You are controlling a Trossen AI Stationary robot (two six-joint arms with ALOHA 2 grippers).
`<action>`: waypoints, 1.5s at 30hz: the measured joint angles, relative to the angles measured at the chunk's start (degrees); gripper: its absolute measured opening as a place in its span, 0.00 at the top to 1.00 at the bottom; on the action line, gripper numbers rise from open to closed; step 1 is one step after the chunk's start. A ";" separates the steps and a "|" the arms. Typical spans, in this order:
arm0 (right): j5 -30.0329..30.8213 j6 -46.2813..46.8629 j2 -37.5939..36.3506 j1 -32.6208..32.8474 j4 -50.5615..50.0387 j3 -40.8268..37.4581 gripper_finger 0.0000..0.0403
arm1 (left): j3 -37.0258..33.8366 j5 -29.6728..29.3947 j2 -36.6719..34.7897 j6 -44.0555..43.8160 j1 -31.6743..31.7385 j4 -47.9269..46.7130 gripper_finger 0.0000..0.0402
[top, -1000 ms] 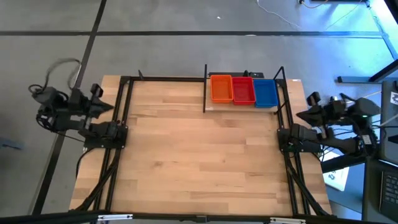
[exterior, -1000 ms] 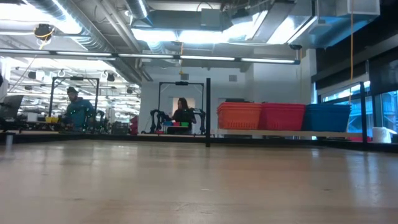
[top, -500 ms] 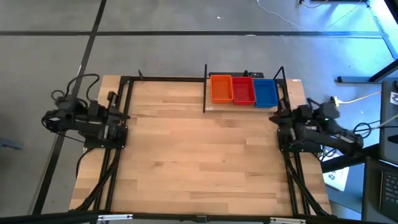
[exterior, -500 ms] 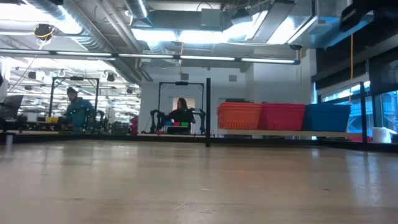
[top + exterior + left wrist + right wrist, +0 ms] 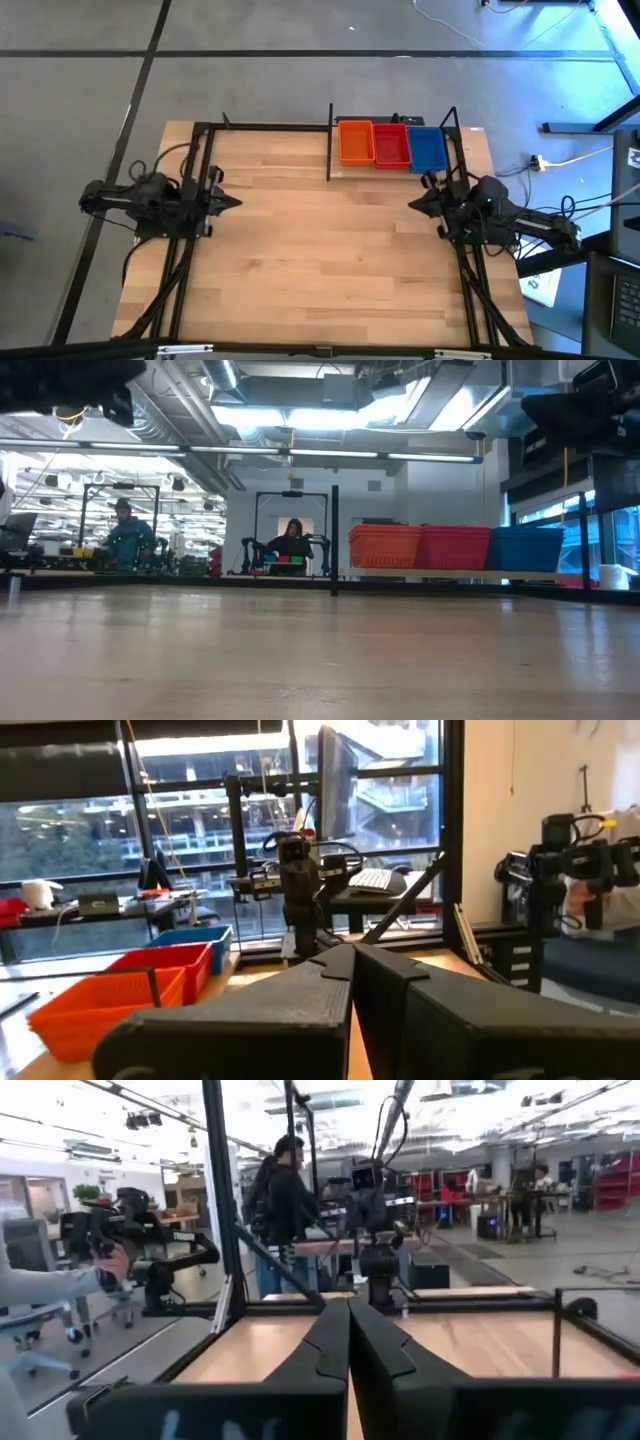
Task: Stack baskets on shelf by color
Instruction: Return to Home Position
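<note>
- Now, left tool (image 5: 232,203), pinched closed, sits over the surface's (image 5: 320,260) left edge.
- Opposite, right tool (image 5: 412,205), also closed, at the right edge.
- Far edge: baskets (image 5: 391,146) fill the shelf (image 5: 380,172).

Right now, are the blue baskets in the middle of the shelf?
No, the red baskets hold the middle, between the orange baskets and the blue baskets.

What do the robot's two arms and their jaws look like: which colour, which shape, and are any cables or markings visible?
Both the left arm and the right arm are black, built of blocky jointed segments. Thin black cables loop along them. The jaws are matte dark grey, each pair made of two wedge-shaped pieces that taper to a point. No markings show on them.
</note>
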 joint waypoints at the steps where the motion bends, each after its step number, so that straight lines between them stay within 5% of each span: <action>1: -0.68 -0.05 0.13 0.00 0.05 0.00 1.00 | -1.46 0.00 -0.02 -0.35 0.00 1.83 1.00; 6: -3.49 -1.98 0.13 0.00 0.26 0.07 1.00 | -9.08 -0.01 -0.04 -1.52 -0.01 12.10 1.00; 22: -1.60 -4.19 0.41 -0.01 -9.15 0.15 0.97 | -8.98 1.44 0.02 0.55 0.00 3.54 1.00; 31: -1.16 -3.78 0.42 -0.02 -9.15 0.15 0.97 | -8.98 0.38 0.02 -5.97 -0.01 -3.43 1.00; 45: -1.13 -1.10 0.42 -0.02 -9.13 0.15 0.97 | -8.98 -1.51 0.04 0.50 -0.02 -3.98 1.00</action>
